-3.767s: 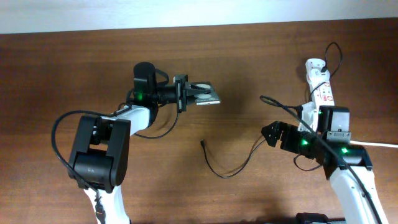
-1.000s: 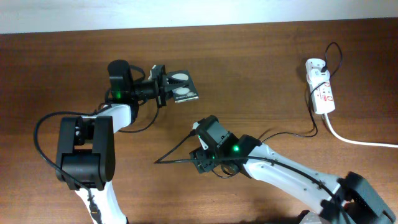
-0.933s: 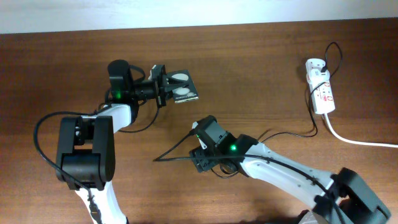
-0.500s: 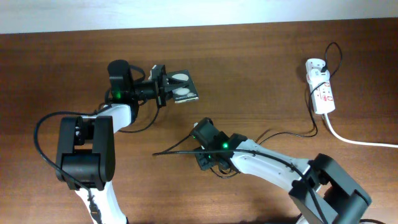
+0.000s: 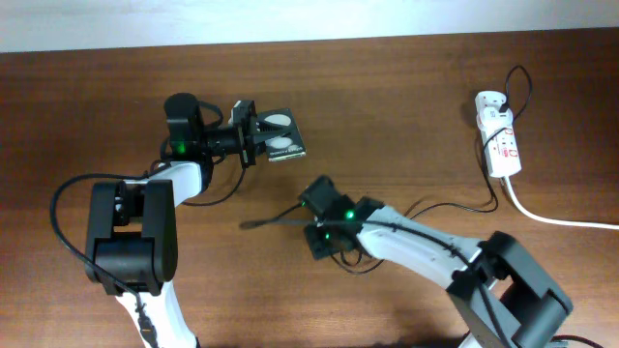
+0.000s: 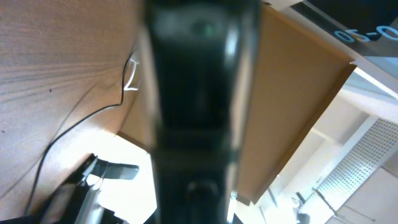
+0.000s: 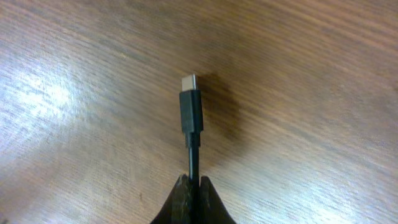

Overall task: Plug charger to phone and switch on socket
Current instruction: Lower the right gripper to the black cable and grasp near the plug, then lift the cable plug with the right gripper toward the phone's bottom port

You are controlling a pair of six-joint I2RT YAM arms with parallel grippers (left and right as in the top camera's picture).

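**Lining up plug and phone**

Left pincer [image 5: 250, 135] is clamped on one edge of the phone [image 5: 283, 135], which juts beyond its tips. Right pincer [image 7: 192, 182] pinches the charger [image 5: 280, 222], its plug [image 7: 190, 107] pointing straight ahead. The phone lies off that axis, to one side. The socket [image 5: 500, 143] sits well behind, untouched.

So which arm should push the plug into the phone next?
The right arm. Its jaws are shut on the charger, plug tip sticking out free. The left arm is busy holding the phone.
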